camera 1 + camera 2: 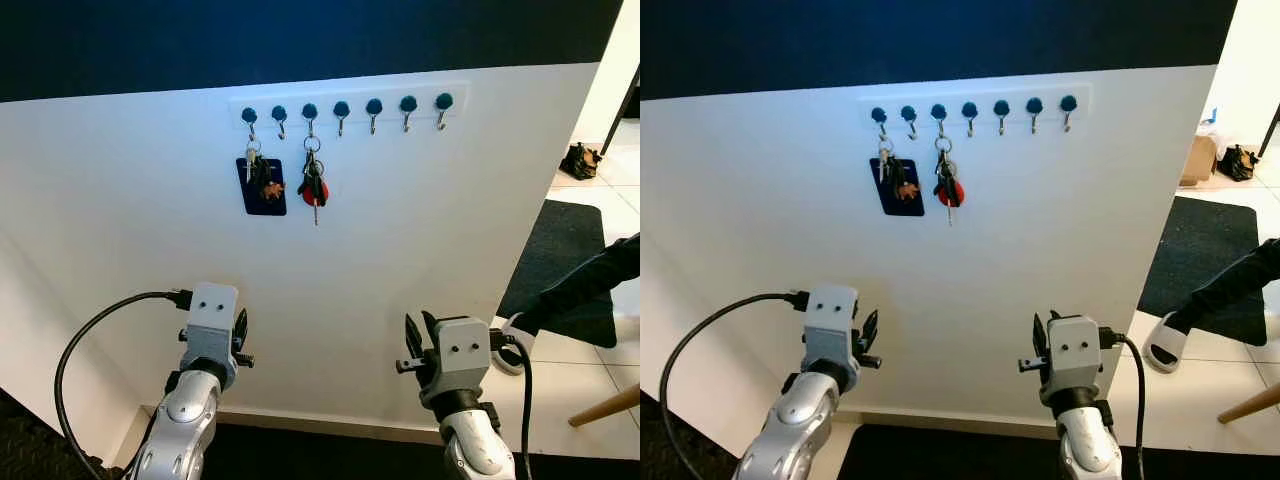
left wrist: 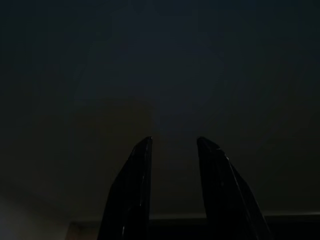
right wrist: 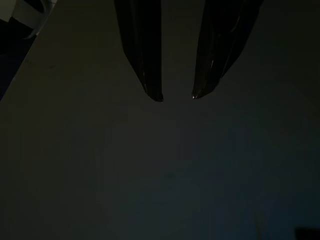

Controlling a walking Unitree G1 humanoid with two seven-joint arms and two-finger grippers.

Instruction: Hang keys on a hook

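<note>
**Mia:** Look at the left gripper [image 1: 241, 330]. Its two black fingers [image 2: 131, 190] stand a little apart and there is nothing between them. It sits low down, far below the hook rail [image 1: 347, 104] on the white wall [image 1: 420, 220].

**Ben:** And the right gripper [image 1: 417, 338]?

**Mia:** Same thing. Its fingers are spread a bit, with nothing in them. It is also far below the rail, more under the bare hooks.

**Ben:** So where are the keys?

**Mia:** One bunch with a red tag [image 1: 313, 186] hangs from the third hook from the rail's left end. Another bunch with a dark blue tag [image 1: 261, 180] hangs from the first hook.

**Ben:** Then is the job done?

**Mia:** I think so. Keys are on hooks and both grippers hold nothing. Next, the arms just need to keep clear of the rail so they don't knock the keys.

**Ben:** Whose foot is that?

**Mia:** A person's leg and slipper [image 1: 515, 340], off to the right past the wall's edge.
</note>
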